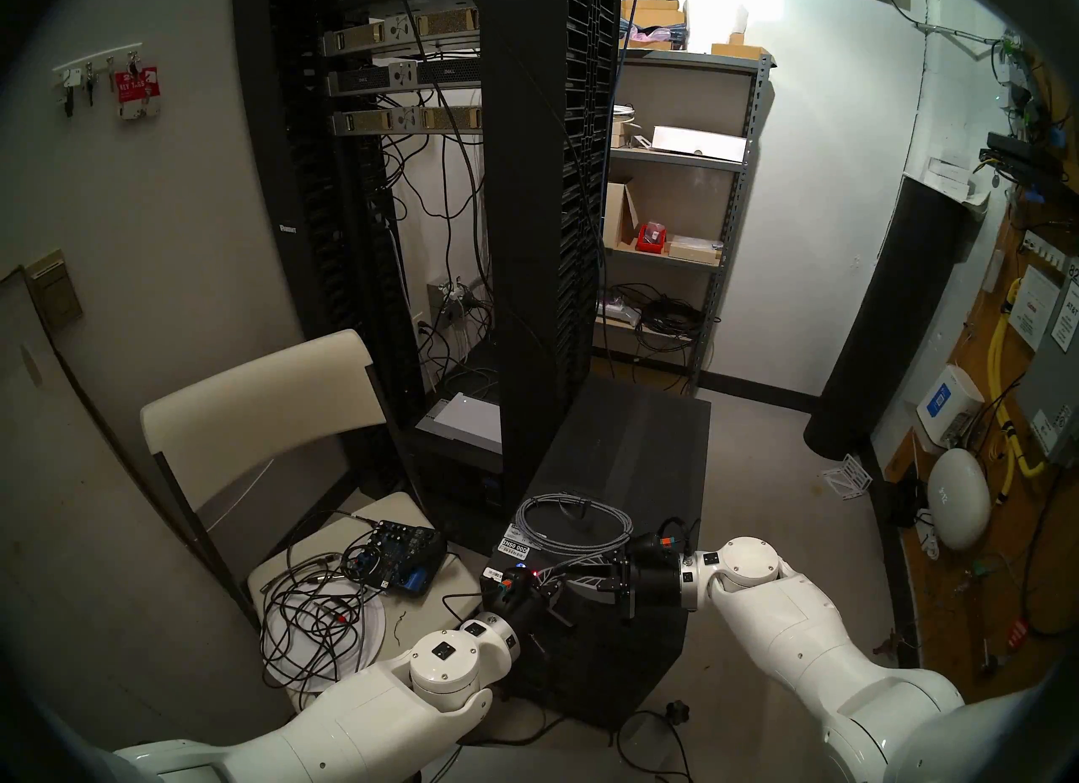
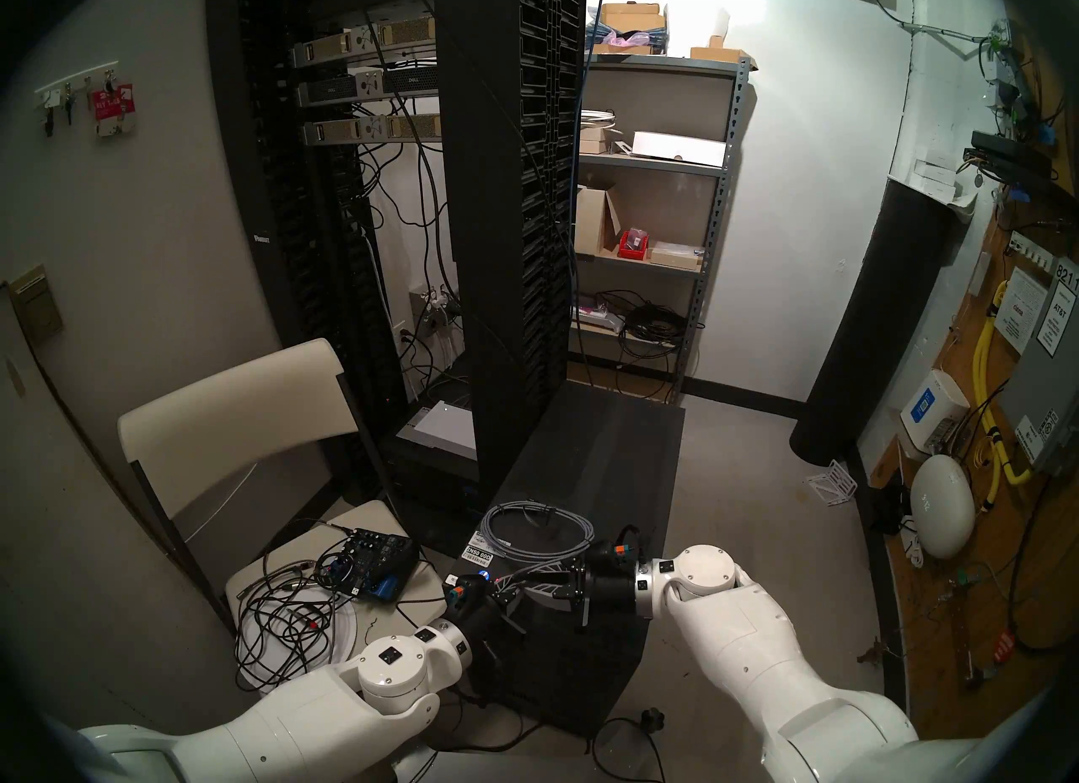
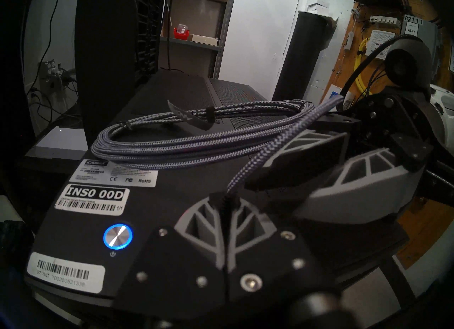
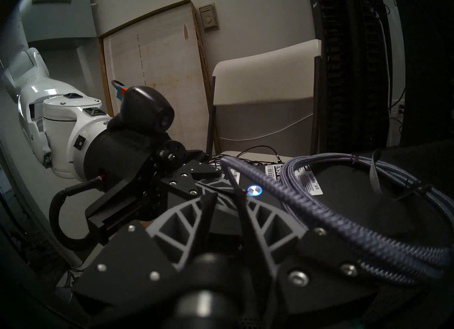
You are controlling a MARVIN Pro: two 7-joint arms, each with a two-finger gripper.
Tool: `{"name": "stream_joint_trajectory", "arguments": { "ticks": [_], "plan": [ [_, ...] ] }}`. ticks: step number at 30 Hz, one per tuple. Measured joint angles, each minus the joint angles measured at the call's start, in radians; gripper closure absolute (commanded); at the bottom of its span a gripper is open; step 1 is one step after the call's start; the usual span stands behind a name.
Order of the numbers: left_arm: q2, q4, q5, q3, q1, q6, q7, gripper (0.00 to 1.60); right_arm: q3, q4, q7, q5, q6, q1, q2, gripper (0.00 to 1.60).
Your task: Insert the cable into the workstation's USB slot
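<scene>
On the left a white folding chair (image 1: 274,414) carries a small black sound mixer (image 1: 397,554) in a tangle of thin black wires (image 1: 303,624); these smooth strands lie just beside the left arm and could be mistaken for the right cord, or snagged. Next comes the left gripper (image 3: 224,198), its ribbed grey fingers (image 3: 199,220) pressed tight together on the moulded black collar at the end of the cable (image 3: 152,149), so the plug itself is hidden and I cannot tell which way it faces. That is the main risk: a plug pinched askew would jam at the slot or bend. The cable is a grey woven cord, rough in texture and fairly stiff, wound in a flat loop and tied with a strap, lying on the matte black top of the computer tower (image 1: 630,449) just behind the white barcode labels (image 3: 92,202) and the round, blue-lit metal power button (image 3: 118,236). A pull could drag the whole bound loop along and tug the plug off line, or a finger could knock that button. Farther right, the right gripper (image 4: 222,207) points across at the left one, fingers partly apart with a strand running by them; whether it grips anything I cannot tell.
</scene>
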Motion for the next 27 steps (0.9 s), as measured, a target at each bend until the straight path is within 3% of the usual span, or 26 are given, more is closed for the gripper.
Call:
{"name": "stream_joint_trajectory", "arguments": {
  "ticks": [9, 13, 18, 20, 23, 27],
  "plan": [
    [0.003, -0.006, 0.002, 0.010, 0.003, -0.001, -0.003, 1.60, 0.005, 0.032, 0.008, -0.002, -0.017, 0.014, -0.008, 0.81],
    [0.005, -0.007, 0.008, 0.012, 0.003, -0.003, -0.003, 1.60, 0.004, 0.046, 0.021, -0.002, -0.022, 0.025, -0.013, 0.53],
    [0.006, -0.007, 0.013, 0.014, 0.003, -0.003, -0.003, 1.60, 0.004, 0.046, 0.035, -0.002, -0.027, 0.030, -0.017, 0.43],
    [0.006, -0.007, 0.014, 0.014, 0.003, -0.004, -0.004, 1.60, 0.004, 0.046, 0.040, -0.002, -0.029, 0.031, -0.019, 0.51],
    [0.006, -0.007, 0.015, 0.015, 0.003, -0.004, -0.004, 1.60, 0.004, 0.046, 0.044, -0.002, -0.032, 0.032, -0.020, 0.78],
    [0.006, -0.007, 0.016, 0.016, 0.003, -0.004, -0.005, 1.60, 0.004, 0.048, 0.048, -0.002, -0.035, 0.034, -0.022, 0.86]
  ]
}}
